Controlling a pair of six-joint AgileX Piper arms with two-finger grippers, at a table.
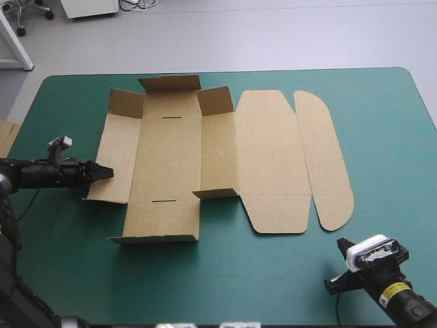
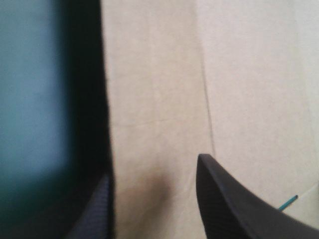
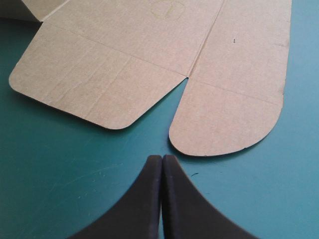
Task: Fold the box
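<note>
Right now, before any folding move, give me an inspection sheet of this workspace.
surface: teal-green cover, smooth.
job's things: box, a brown sheet, lid panels flat, a few flaps raised on its left half.
clutter: more board at the table's left edge.
pincers: left pincer open, astride the box's left edge; right pincer shut, over bare cover just short of the box's rounded end.
cables: the arms' own, and white ones coiled on the floor past the table's far edge.
surroundings: grey floor with a wheeled chair base, a white cabinet and a white frame leg.
</note>
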